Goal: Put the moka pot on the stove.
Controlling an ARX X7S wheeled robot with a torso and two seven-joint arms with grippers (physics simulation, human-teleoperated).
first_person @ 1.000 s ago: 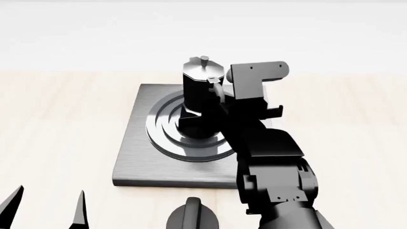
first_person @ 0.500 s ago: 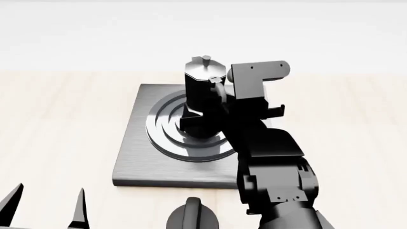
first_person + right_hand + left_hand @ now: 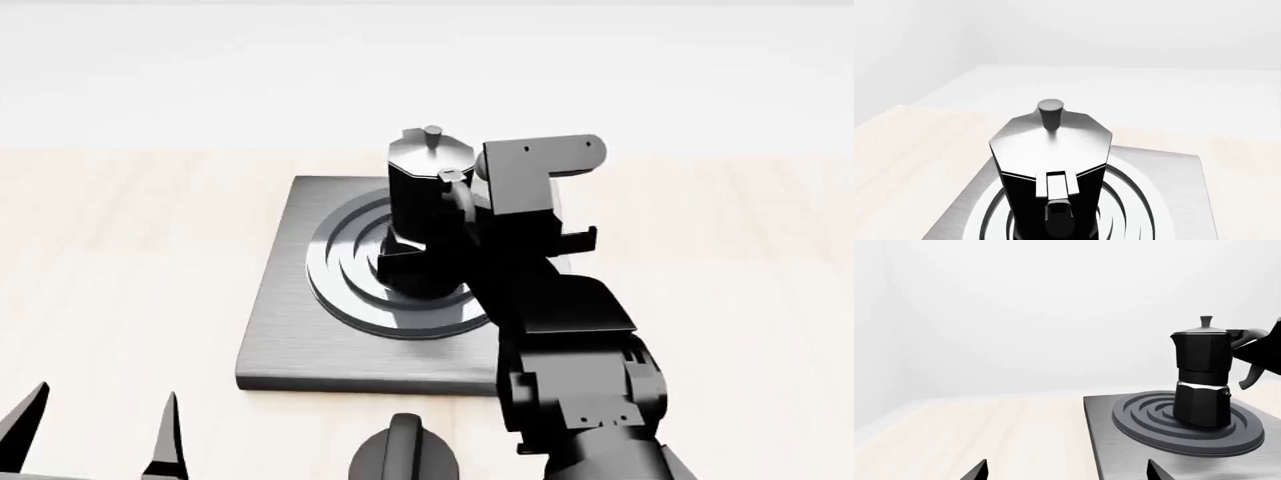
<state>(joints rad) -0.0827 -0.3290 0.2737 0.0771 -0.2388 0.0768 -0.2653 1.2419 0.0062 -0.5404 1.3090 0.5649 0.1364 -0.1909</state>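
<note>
While the moka pot (image 3: 424,215) stood upright on the raised ring burner (image 3: 350,270) at the middle of the stove (image 3: 274,335), the right arm (image 3: 561,330) reached across the stove's near right part toward the pot's handle side. In the left wrist view the pot (image 3: 1201,377) rested with its base on the concentric rings (image 3: 1141,420), a little off their centre, and a dark piece of the right gripper (image 3: 1261,347) met the curved handle (image 3: 1247,335) at the frame edge; whether its jaws were clamped on the handle or merely beside it could not be told. The right wrist view looked down over the silver lid (image 3: 1051,142) and its small knob (image 3: 1050,111), with the handle's hinge (image 3: 1056,187) directly below, the gripper's own fingers not showing there.

The left gripper (image 3: 94,440) hung low, well apart from the stove on its near left side, its two pointed fingertips (image 3: 166,440) spread apart with nothing between them. A short round black knob (image 3: 404,452) sat just in front of the stove's near edge. The stove lay on a pale wooden tabletop (image 3: 120,260).
</note>
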